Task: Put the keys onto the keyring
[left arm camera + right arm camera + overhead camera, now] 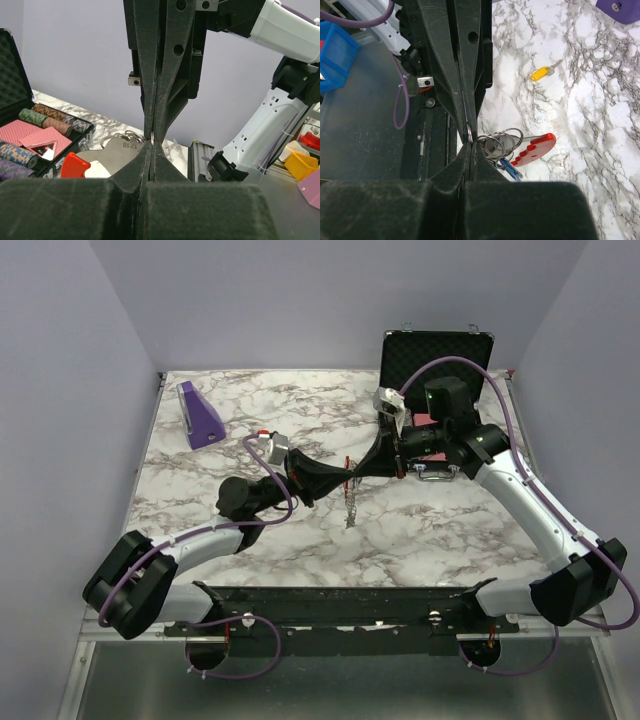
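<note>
Over the middle of the table, my left gripper (pixel 338 481) and right gripper (pixel 362 471) meet tip to tip. Both are shut on a thin metal ring (pixel 468 131) of the keyring (pixel 350 505), which dangles below them. In the right wrist view the keyring shows several silver rings (pixel 504 142), a red curved piece (pixel 536 149) and a blue-headed key (pixel 509 170) hanging on it. In the left wrist view my left gripper (pixel 151 138) pinches the ring, beside a flat metal tag (pixel 117 152) and the red piece (pixel 74 165). A yellow-headed key (pixel 542 74) lies loose on the marble.
A purple wedge block (pixel 200 415) stands at the back left. An open black case (pixel 435 350) with poker chips (pixel 47 120) and cards sits at the back right, just behind the right arm. The table's near edge has a black rail (pixel 340 605).
</note>
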`<state>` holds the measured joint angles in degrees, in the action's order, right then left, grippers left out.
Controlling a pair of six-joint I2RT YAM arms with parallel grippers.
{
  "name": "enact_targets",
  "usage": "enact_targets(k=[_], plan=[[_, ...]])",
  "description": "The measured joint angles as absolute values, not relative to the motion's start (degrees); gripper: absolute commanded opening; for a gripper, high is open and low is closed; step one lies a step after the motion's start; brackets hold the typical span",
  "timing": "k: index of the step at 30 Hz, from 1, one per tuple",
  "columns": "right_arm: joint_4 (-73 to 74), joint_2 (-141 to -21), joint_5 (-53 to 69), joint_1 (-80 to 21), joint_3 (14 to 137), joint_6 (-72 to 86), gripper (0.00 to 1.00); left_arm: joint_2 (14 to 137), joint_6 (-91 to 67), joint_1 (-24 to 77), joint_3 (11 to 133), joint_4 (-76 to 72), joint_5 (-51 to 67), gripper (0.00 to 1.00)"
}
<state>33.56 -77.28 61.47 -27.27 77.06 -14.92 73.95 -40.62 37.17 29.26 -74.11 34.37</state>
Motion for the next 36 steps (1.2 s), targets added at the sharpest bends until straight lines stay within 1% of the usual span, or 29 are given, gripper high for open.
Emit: enact_targets(k=[3,4,7,10,11,12,13,14,19,23,24,27,28,32,35,36], plan=[[33.80,-77.28,61.47,-27.27,77.10,-15.27,0.00,73.95,-40.62,37.17,29.26,-74.13,34.35,0.00],[34.33,-77.28,61.47,-27.27,77.19,-15.99,0.00,73.95,-40.62,37.17,29.26,-74.06,34.35,0.07],[37.28,-77.34,61.49,-27.27,78.26,-19.68,0.00,73.93,-40.58,37.06,29.15,-74.04,34.37,0.42],[42.44,-77.49,60.64,-27.29,79.83,-25.23,0.00,72.51,-40.42,36.23,27.83,-74.08,34.13,0.69],[45.34,-77.78,59.83,-27.31,80.75,-27.90,0.00,71.16,-40.16,35.48,26.79,-73.95,33.87,0.78],[47.94,-78.19,58.92,-27.29,81.67,-30.33,0.00,69.65,-39.81,34.79,25.85,-73.73,33.69,0.85],[50.39,-78.72,57.98,-27.29,82.67,-32.93,0.00,67.70,-39.22,34.04,24.84,-73.06,33.39,0.95],[53.17,-79.40,56.84,-27.29,83.81,-35.48,0.00,66.17,-38.68,33.36,24.25,-72.27,33.10,0.98],[65.08,-83.09,51.29,-27.29,89.38,-46.26,0.00,56.36,-35.90,29.21,21.91,-64.93,30.70,0.99],[72.18,-85.36,47.31,-27.31,92.97,-52.77,0.00,52.12,-35.42,26.96,22.04,-57.04,26.59,0.98],[73.12,-86.06,46.30,-27.33,94.13,-53.43,0.00,51.99,-35.33,26.72,22.04,-56.07,26.39,0.97],[74.17,-88.20,42.26,-27.81,97.54,-55.24,0.00,52.27,-34.26,26.24,21.89,-54.68,27.66,0.86],[74.41,-88.49,40.80,-28.03,98.04,-55.68,0.00,52.73,-33.19,26.22,22.11,-54.08,29.12,0.84],[75.35,-88.68,35.59,-30.09,98.59,-57.01,0.00,55.31,-26.98,28.71,25.98,-47.16,32.45,0.84],[75.96,-88.73,33.36,-31.57,98.63,-57.52,0.00,56.51,-16.38,35.40,29.67,-40.03,32.62,0.82],[76.12,-88.73,32.91,-31.94,98.63,-57.58,0.00,56.69,-14.48,36.18,30.17,-39.09,32.64,0.82]])
